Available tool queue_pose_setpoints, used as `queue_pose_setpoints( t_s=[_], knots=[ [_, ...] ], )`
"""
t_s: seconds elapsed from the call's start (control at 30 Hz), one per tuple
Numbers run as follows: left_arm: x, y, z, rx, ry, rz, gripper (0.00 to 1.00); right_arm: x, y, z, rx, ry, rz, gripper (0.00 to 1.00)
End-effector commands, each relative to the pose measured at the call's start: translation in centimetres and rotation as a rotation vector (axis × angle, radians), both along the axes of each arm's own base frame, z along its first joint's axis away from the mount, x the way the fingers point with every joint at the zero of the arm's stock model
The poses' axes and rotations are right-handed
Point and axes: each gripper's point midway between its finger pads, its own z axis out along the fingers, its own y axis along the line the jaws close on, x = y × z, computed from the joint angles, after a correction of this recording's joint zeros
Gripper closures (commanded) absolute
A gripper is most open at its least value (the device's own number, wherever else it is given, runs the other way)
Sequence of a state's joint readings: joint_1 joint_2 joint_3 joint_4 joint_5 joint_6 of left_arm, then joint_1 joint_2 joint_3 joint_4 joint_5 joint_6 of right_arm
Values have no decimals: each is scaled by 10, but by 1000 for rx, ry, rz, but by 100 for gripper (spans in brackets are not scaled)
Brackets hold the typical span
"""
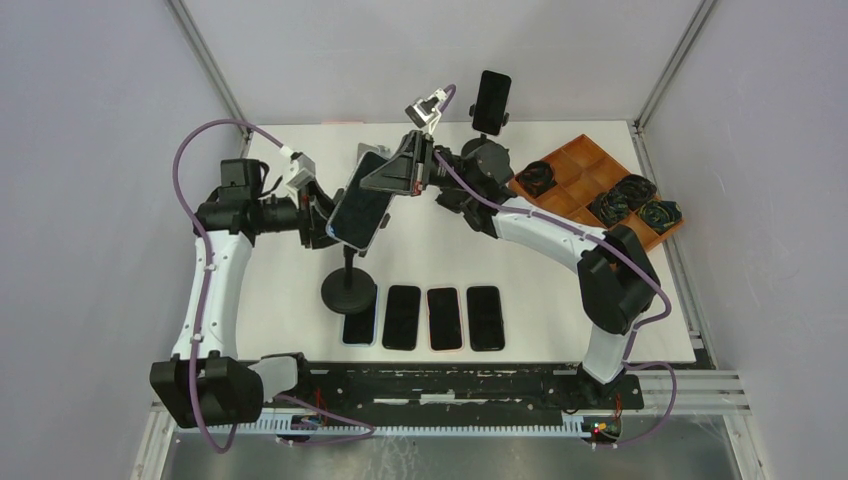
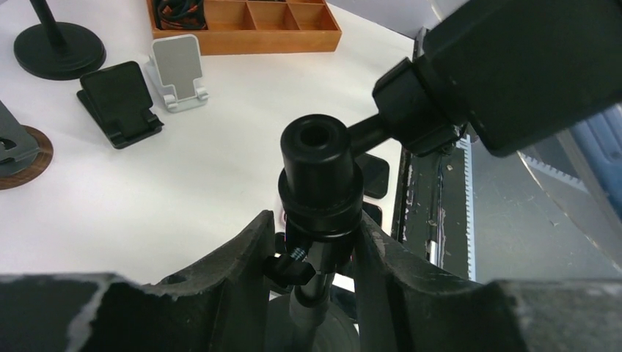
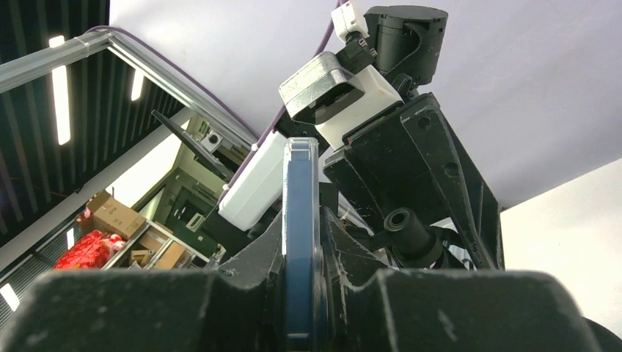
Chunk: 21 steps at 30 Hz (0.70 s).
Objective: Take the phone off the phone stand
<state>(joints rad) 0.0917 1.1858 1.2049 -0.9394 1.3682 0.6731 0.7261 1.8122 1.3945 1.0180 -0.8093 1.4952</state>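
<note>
My left pincer (image 2: 314,238) straddles the stand (image 2: 319,169) below its collar, likely to brace it; whether it grips, I cannot tell. The phone (image 1: 358,208) sits tilted atop the stand, above the desk (image 1: 560,270). My right pincer (image 3: 303,249) is clamped across the phone, ready to pull.

No legible text, no labels — none.

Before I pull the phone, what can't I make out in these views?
Top view: the stand's clamp, hidden behind the phone.
Left wrist: whether the left hand touches the stand's neck; shadow hides the contact.
Right wrist: the phone's lower end and the clamp, blocked by the right hand.
</note>
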Motion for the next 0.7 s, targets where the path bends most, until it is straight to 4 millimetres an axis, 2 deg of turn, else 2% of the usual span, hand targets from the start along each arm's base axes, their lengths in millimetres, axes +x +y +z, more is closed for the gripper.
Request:
queue_pose_setpoints(
  t_s=[0.0, 0.17, 0.27, 0.43, 0.57, 0.6, 0.67],
  knots=[
    [-9, 0, -6, 14, -20, -33, 98, -5, -46, 80, 221, -155, -83, 100],
    [-25, -1, -12, 18, -23, -89, 98, 25, -67, 70, 189, -143, -155, 100],
    [-27, -3, -10, -1, -20, -109, 98, 33, -70, 69, 191, -130, -155, 100],
    [-26, -3, -11, -3, -34, -112, 98, 39, -75, 77, 204, -139, -163, 100],
    [-26, -2, -15, 11, -37, -114, 97, 41, -86, 96, 235, -164, -190, 100],
    [-25, -2, -16, 8, -33, -112, 87, 40, -85, 98, 234, -169, -192, 100],
    [-23, -2, -15, -8, -13, -110, 43, 37, -81, 100, 223, -176, -194, 100]
  ],
)
